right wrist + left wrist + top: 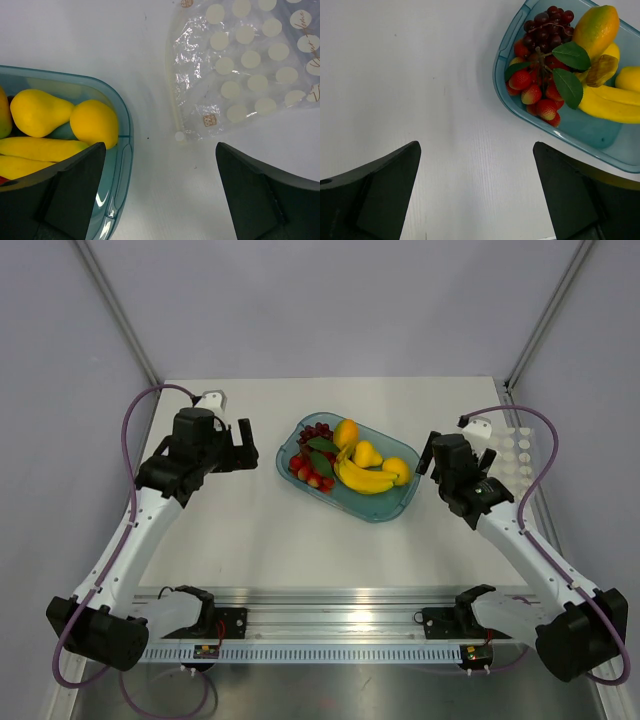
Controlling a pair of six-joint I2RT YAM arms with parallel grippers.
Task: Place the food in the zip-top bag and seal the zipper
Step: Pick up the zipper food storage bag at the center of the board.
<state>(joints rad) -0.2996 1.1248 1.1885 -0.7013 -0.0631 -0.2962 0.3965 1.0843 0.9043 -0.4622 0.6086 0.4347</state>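
The food lies in a translucent teal tray (385, 510) at the table's middle back: a banana bunch (362, 480), an orange fruit (346, 432), a pear (367, 453), a lemon (397, 469), strawberries (310, 473) with green leaves (321, 444). The clear dotted zip-top bag (250, 65) lies flat and empty right of the tray, also in the top view (515, 450). Its zipper strip (173, 100) faces the tray, with the white slider (179, 136) at the near end. My left gripper (248, 445) is open and empty left of the tray. My right gripper (432, 453) is open and empty between tray and bag.
Dark grapes (545, 25) sit at the tray's far left corner. The tray rim (125, 130) is close to my right gripper's left finger. Grey walls enclose the white table on three sides. An aluminium rail (330, 625) runs along the front edge.
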